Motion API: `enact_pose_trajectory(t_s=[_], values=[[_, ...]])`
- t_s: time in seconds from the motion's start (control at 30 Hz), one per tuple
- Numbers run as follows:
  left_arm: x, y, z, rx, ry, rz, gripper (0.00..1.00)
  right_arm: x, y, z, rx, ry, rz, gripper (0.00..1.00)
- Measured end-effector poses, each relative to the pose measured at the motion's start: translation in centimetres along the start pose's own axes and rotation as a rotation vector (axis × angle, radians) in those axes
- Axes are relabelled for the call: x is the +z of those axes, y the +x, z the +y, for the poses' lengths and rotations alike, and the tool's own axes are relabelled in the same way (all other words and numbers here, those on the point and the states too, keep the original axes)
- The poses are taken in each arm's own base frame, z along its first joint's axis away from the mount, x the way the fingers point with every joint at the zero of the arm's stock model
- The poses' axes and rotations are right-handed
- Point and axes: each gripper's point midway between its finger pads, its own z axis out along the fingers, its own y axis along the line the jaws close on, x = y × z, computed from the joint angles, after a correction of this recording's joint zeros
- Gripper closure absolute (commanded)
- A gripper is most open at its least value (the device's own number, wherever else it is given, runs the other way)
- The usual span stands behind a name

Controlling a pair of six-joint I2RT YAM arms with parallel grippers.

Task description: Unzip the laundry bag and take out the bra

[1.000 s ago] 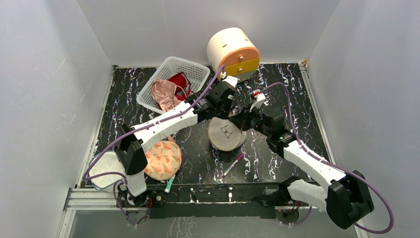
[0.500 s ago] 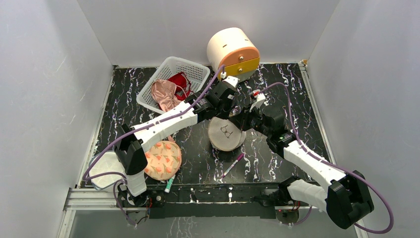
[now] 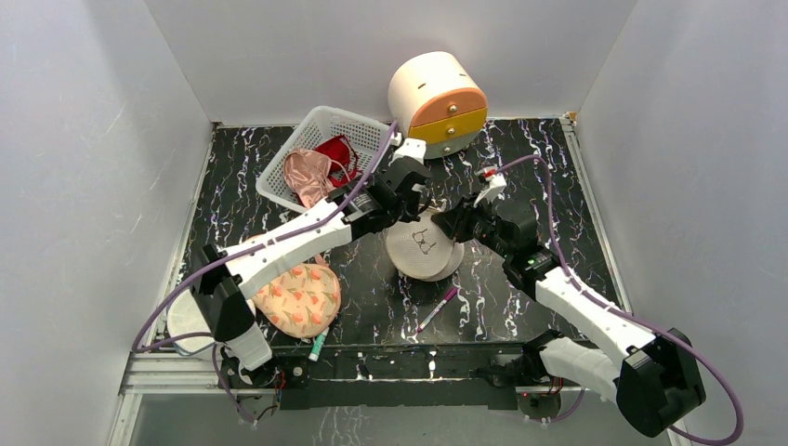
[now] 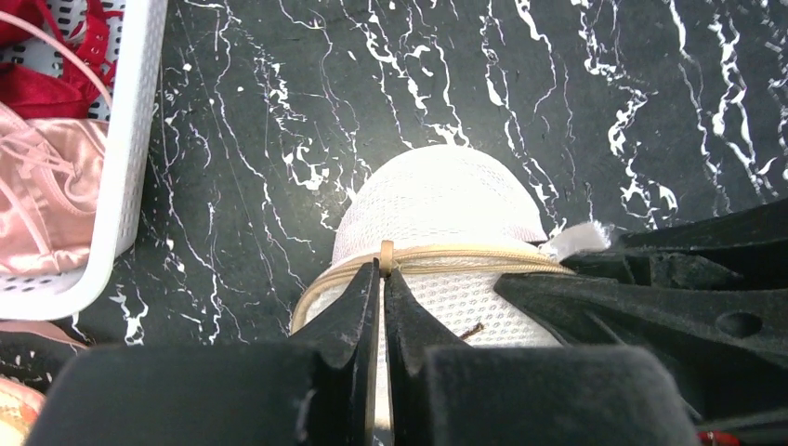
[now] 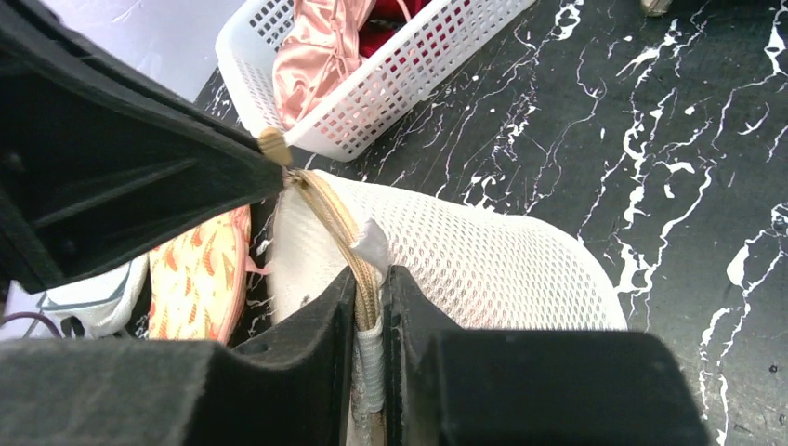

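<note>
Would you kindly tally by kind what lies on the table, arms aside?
Laundry bag: 1
Basket: 1
Garments inside: 2, pink garment, red garment
Pens: 2, purple pen, teal pen
Drawer unit: 1
Floral pad: 1
White piece: 1
Total: 9

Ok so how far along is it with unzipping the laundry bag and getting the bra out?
Done: both grips are set. The left end effector is shut on the zip pull, and the right end effector pinches the laundry bag at its zip. In hand: running that zip open; it looks closed along the rim that shows. Left: open the bag and take out the bra, which isn't visible.
</note>
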Motion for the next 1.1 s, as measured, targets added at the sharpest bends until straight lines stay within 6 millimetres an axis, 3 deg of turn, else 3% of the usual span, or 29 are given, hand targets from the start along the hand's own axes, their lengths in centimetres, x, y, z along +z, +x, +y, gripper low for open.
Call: enact_pose_trajectory(t_s=[0.13, 0.37, 0.5, 0.6, 0.73, 0.8, 0.93, 1.1], values=[[-1.2, -0.3, 0.6, -0.060, -0.001, -0.028, 1.00, -0.2, -0.2, -0.2, 0.036, 0.016, -0.022, 0.77], [-1.9, -0.5, 0.6, -0.089, 0.017, -0.042, 1.00, -0.3, 0.8, -1.2, 0.028, 0.063, 0.011, 0.45], [-2.0, -0.4, 0.4, -0.085, 0.030, -0.035, 1.00, -0.4, 0.7, -1.6, -0.023, 0.098, 0.076, 0.36], [-2.0, -0.3, 0.2, -0.082, 0.043, -0.030, 1.00, -0.1, -1.3, -0.8, -0.074, 0.091, 0.079, 0.37], [-2.0, -0.3, 0.0, -0.078, 0.053, -0.025, 1.00, 0.4, -4.1, 0.8, -0.141, 0.046, 0.078, 0.48], [-2.0, -0.2, -0.1, -0.076, 0.058, -0.023, 1.00, 0.8, -4.4, 1.3, -0.163, 0.017, 0.096, 0.53], [-2.1, -0.1, -0.2, -0.073, 0.066, -0.019, 1.00, 1.5, -2.9, 1.7, -0.186, -0.044, 0.166, 0.65], [-2.1, -0.1, -0.3, -0.073, 0.070, -0.016, 1.00, 2.2, -0.6, 2.0, -0.169, -0.110, 0.251, 0.68]])
